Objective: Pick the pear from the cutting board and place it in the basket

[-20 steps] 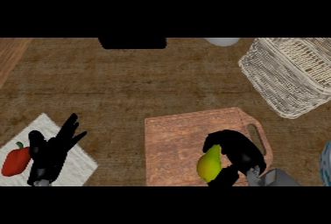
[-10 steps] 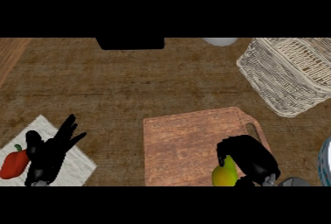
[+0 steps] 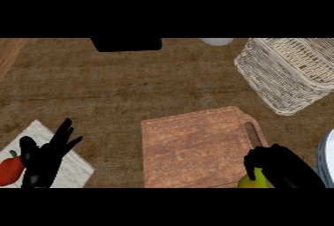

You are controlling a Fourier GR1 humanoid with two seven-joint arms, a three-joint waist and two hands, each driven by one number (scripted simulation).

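Yellow-green pear (image 3: 253, 181) | lower right of frame, right robot hand (image 3: 277, 164) curled round it | left robot hand (image 3: 44, 156) lower left, fingers spread straight

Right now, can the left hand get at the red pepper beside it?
Probably yes. The left hand rests open over the white cloth, and the red pepper lies just next to it at the view's left edge, with nothing between them.
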